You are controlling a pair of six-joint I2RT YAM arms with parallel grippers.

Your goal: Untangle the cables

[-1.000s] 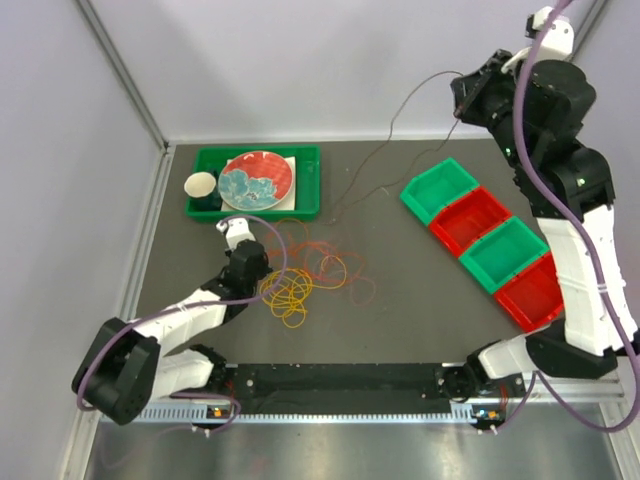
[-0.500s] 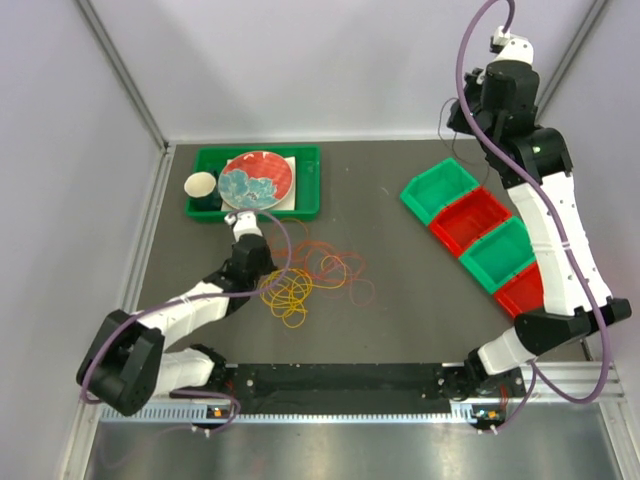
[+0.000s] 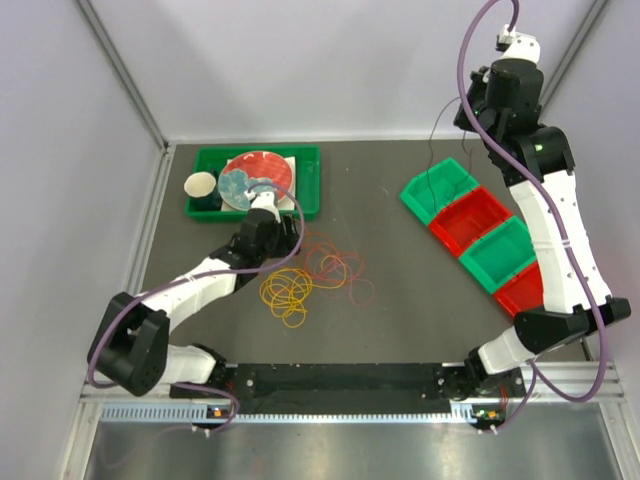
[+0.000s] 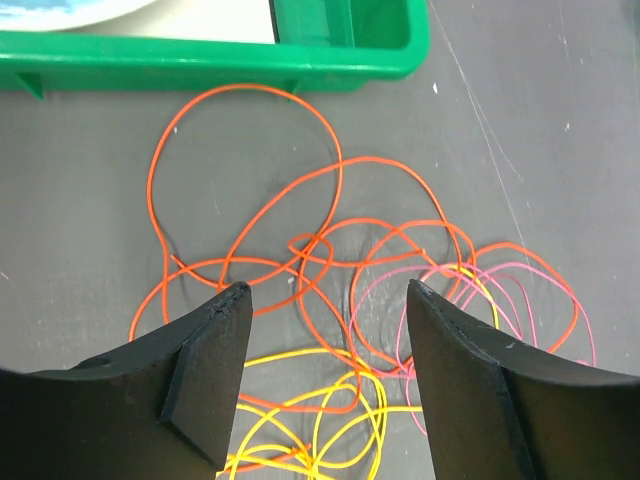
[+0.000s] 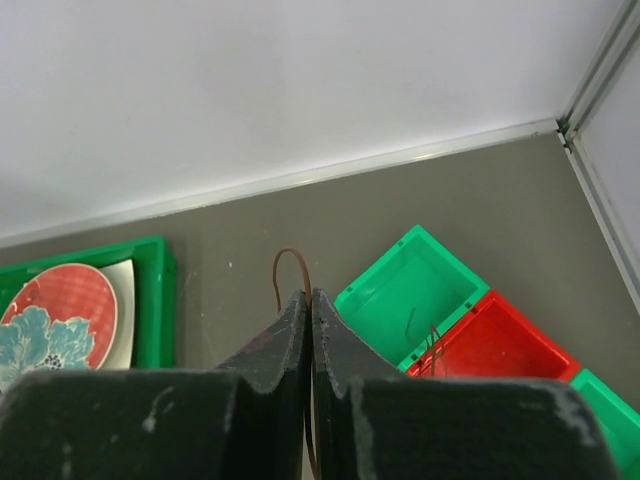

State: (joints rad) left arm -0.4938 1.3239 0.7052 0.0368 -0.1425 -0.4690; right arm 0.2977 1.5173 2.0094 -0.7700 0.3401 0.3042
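Since a second ago, the left gripper (image 4: 328,300) is carried forward toward the green tray (image 3: 312,170), and its jaws, shut before, are now spread wide with nothing held between them. Below them the cables (image 4: 330,250), loops of orange, pink and yellow, are left tangled on the table (image 3: 400,300), just beside the tray. The right gripper (image 5: 310,298) is raised high. Its jaws are closed on one dark maroon cable (image 5: 289,251), which is hung down toward the green bin (image 5: 410,290).
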